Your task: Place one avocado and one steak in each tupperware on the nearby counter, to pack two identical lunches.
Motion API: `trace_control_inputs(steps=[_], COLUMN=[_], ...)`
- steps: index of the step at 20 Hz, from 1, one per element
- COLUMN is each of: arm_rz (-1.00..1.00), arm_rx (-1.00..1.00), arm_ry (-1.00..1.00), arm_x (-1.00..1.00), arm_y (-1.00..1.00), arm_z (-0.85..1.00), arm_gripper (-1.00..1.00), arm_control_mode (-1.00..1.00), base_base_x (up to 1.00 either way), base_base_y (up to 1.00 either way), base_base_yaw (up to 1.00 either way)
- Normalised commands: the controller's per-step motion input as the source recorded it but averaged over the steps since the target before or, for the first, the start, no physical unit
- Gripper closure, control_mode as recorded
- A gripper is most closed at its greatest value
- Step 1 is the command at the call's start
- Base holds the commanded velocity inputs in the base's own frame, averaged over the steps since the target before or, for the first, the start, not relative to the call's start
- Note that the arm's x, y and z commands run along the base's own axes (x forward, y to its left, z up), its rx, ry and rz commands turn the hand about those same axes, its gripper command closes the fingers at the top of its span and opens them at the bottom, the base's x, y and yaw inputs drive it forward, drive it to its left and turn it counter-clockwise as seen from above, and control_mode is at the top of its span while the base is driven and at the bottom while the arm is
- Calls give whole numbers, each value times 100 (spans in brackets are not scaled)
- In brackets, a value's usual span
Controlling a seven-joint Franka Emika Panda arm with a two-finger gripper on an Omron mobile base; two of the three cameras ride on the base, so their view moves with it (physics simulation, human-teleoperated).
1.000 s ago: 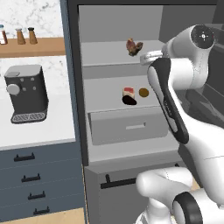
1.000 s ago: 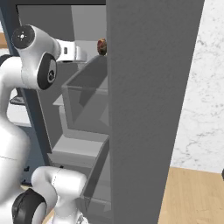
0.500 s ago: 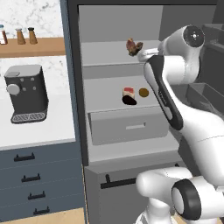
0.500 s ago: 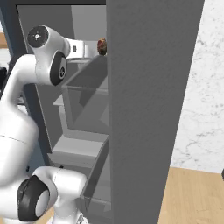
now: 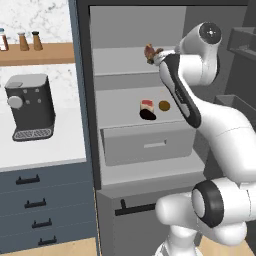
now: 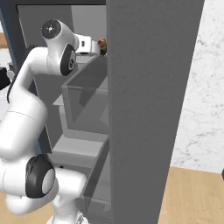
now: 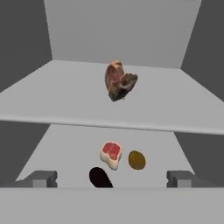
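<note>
The open fridge [image 5: 140, 165] takes up most of the base views, its tall grey door [image 6: 148, 109] standing edge-on in the right base view. To its left runs the white worktop [image 5: 45, 150] over dark drawers, carrying a black coffee machine [image 5: 30, 107].

Since a second ago the white arm [image 5: 200, 90] has swung its upper joint higher and further into the fridge, so the wrist now reaches in at upper-shelf level; the fridge and its contents have not shifted.

On the upper shelf [image 7: 65, 100] one steak [image 7: 118, 81] stands on edge near the middle, with bare shelf all round it and the side walls well apart from it. On the lower shelf [image 7: 57, 153], above a closed drawer [image 5: 147, 145], a second steak [image 7: 110, 153] lies just behind a dark avocado [image 7: 100, 178] and to the left of a brownish avocado [image 7: 137, 160], all three near one another and near the shelf's front edge.

The tool [image 7: 111, 178] has its jaws spread wide and grips nothing; it hangs short of the upper steak.
</note>
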Motion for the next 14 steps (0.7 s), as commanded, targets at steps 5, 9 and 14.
trace_control_inputs(steps=[5,9,14], arm_rz=[0,0,0], arm_rx=[1,4,4], arm_ry=[-1,0,0], arm_x=[62,64,63], arm_y=[-2,-6,-1], arm_z=[-14,-23,-12], arm_gripper=[-100,-100,-100], arm_control_mode=[-100,-100,-100], base_base_x=[0,0,0], base_base_y=[0,0,0], base_base_yaw=[0,0,0])
